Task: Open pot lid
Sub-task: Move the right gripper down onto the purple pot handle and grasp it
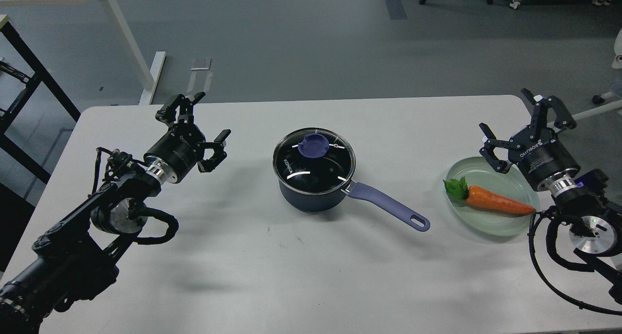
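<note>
The saucepan (313, 190) sits mid-table with its glass lid (313, 160) seated on it, contents unclear. To its right a carrot (495, 201) lies in a green glass plate (491, 224). My left gripper (200, 125) and right gripper (517, 130) flank the saucepan, fingers spread, holding nothing.

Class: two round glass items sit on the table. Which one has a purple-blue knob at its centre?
The pot lid, sitting on the dark navy pot. The other, a pale green glass plate, has no knob and carries a toy carrot.
</note>
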`<state>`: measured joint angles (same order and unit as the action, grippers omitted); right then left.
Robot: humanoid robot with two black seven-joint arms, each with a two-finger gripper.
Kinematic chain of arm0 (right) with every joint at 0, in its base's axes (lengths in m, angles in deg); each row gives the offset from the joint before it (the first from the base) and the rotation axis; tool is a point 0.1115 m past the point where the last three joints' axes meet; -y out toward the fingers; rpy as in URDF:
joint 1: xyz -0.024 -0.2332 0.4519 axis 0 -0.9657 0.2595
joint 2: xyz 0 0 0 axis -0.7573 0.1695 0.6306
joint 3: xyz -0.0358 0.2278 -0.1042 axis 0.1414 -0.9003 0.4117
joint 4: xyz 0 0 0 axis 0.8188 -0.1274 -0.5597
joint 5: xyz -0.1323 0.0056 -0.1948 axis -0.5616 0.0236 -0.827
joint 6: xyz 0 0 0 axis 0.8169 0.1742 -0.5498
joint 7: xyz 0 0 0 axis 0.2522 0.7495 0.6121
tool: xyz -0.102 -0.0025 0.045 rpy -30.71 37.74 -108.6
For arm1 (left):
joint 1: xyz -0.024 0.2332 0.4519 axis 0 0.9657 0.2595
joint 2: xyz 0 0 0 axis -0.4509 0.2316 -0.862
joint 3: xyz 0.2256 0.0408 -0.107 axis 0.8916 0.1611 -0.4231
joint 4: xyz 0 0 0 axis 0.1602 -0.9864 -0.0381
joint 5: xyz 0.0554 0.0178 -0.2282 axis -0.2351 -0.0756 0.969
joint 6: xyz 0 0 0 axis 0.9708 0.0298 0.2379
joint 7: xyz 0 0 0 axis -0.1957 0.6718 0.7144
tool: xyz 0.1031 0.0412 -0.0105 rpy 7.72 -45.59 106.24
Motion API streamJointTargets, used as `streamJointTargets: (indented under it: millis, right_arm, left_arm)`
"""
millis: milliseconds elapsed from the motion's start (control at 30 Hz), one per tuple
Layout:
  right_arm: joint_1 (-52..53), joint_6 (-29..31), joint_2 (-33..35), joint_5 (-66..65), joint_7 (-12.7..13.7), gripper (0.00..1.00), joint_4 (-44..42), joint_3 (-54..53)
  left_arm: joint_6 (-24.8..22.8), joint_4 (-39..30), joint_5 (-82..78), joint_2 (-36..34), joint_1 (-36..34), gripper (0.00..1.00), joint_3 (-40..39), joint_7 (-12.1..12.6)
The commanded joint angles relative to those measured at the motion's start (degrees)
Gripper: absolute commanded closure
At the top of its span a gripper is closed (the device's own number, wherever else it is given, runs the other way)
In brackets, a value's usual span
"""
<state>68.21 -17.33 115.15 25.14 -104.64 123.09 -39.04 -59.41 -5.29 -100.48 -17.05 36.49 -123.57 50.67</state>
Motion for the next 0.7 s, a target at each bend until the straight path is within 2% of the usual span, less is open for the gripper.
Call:
streamJointTargets:
  millis: [0, 100, 200, 400, 533, 667]
  right_arm:
    - [0.0, 0.0, 0.6, -0.3, 0.0, 0.00, 0.8, 0.0]
    - [-0.1, -0.1, 2.9, -0.8, 0.0, 0.00, 2.8, -0.1]
    - [0.4, -0.2, 8.4, -3.6, 0.0, 0.00, 8.0, -0.6]
    - [10.2, -0.5, 20.3, -22.0, 0.0, 0.00, 16.0, 0.5]
    - [18.2, -0.5, 22.6, -35.0, 0.0, 0.00, 19.1, 4.1]
    - [30.2, -1.1, 21.9, -50.7, 0.0, 0.00, 20.9, 16.3]
  left_arm:
    - [0.4, -0.4, 0.0, -0.4, -0.3, 0.01, 0.1, -0.5]
    - [0.7, -0.4, 0.1, -0.6, -0.7, 0.01, 0.2, 0.4]
    - [0.6, -0.2, 0.6, -1.7, -1.1, 0.01, 0.5, 0.4]
    - [-0.2, 2.0, 0.8, -5.2, -3.5, 0.01, 1.4, -0.4]
    - [-0.8, 2.1, 0.5, -5.8, -5.2, 0.01, 1.4, -0.5]
    - [-2.2, 1.0, 0.1, -7.2, -5.4, 0.01, 1.5, -0.6]
